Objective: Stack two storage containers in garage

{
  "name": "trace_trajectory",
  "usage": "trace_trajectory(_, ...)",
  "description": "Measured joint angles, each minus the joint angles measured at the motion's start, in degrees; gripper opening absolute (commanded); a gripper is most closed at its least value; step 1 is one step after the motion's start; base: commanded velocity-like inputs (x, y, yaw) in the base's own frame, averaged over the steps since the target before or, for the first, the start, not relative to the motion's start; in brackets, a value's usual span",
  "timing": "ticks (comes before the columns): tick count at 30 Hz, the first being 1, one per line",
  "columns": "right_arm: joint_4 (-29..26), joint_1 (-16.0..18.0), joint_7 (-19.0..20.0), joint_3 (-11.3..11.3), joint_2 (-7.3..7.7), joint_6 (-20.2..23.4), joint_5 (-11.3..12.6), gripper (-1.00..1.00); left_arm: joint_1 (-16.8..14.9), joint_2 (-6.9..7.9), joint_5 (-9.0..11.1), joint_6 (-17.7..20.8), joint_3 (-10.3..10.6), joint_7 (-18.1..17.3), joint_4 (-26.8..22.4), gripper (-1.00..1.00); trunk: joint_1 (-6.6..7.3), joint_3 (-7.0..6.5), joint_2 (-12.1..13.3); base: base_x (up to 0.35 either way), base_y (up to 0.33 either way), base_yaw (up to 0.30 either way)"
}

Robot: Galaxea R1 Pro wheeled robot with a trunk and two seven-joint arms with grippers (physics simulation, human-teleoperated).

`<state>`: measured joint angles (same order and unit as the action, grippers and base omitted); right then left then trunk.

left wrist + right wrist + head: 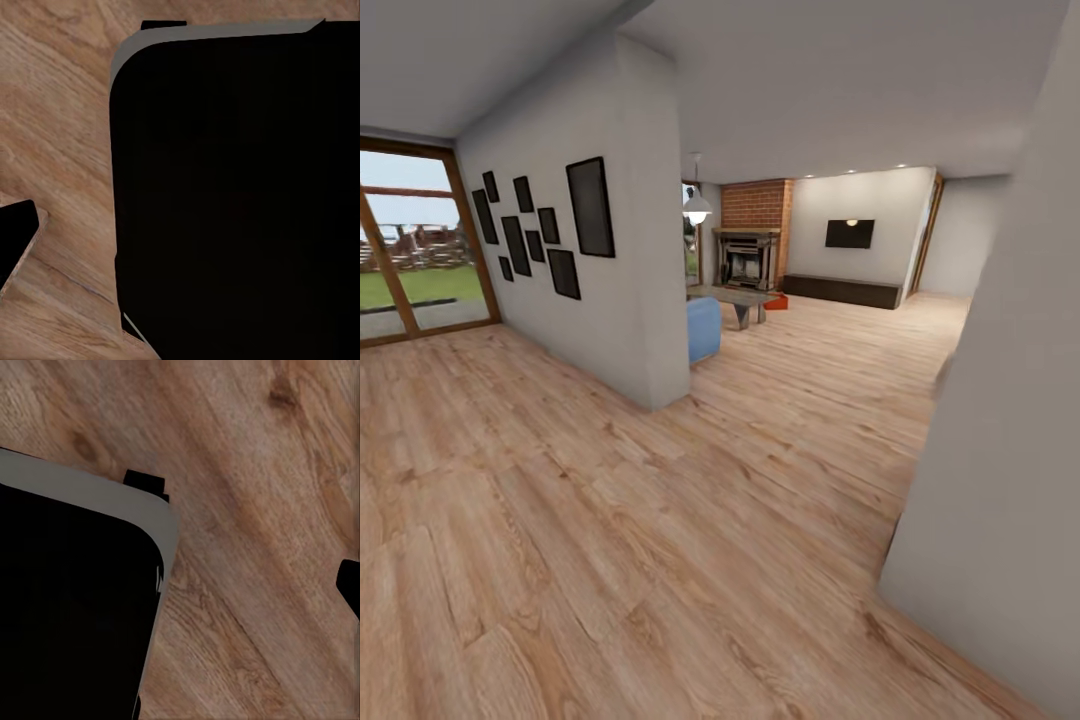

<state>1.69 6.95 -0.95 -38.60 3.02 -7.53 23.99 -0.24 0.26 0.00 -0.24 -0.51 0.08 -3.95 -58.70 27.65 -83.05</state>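
A small orange-red bin (777,302) is seen far off on the plank floor (660,560) beside the fireplace (748,258); it is judged light, stiff, thin-walled, best gripped by the rim; neither end effector's state can be told.

Head view, counts:
- black picture frames (589,207) on the wall: 9
- hanging lamp (697,209): 1
- brick fireplace (750,245): 1
- wall-mounted dark screen (850,234): 1
- ceiling spotlights (875,168): 3
- low table (735,298): 1
- blue sofa (703,329): 1, end only
- orange-red storage container (777,301): 1; far off, a second cannot be made out
- glass door (415,245): 1
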Motion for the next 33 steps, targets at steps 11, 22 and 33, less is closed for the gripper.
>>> trace_trajectory(11, 0.0, 0.0, 0.0, 0.0, 0.0, 0.0, 0.0, 1.0, 0.0, 0.0, 0.0, 0.0, 0.0, 0.0, 0.0, 1.0, 0.0, 0.0, 0.0, 0.323, 0.0, 0.0)
trace_trajectory(22, 0.0, 0.0, 0.0, 0.1, 0.03, -0.1, 0.1, 1.0, 0.0, 0.0, 0.0, 0.0, 0.0, 0.0, 0.0, 1.0, 0.0, 0.0, 0.0, 0.323, 0.0, 0.0)
trace_trajectory(33, 0.0, 0.0, 0.1, 0.0, -0.51, -0.1, 0.1, 1.0, 0.0, 0.0, 0.1, 0.0, 0.0, 0.0, 0.0, 1.0, 0.0, 0.0, 0.0, 0.323, 0.0, 0.0)
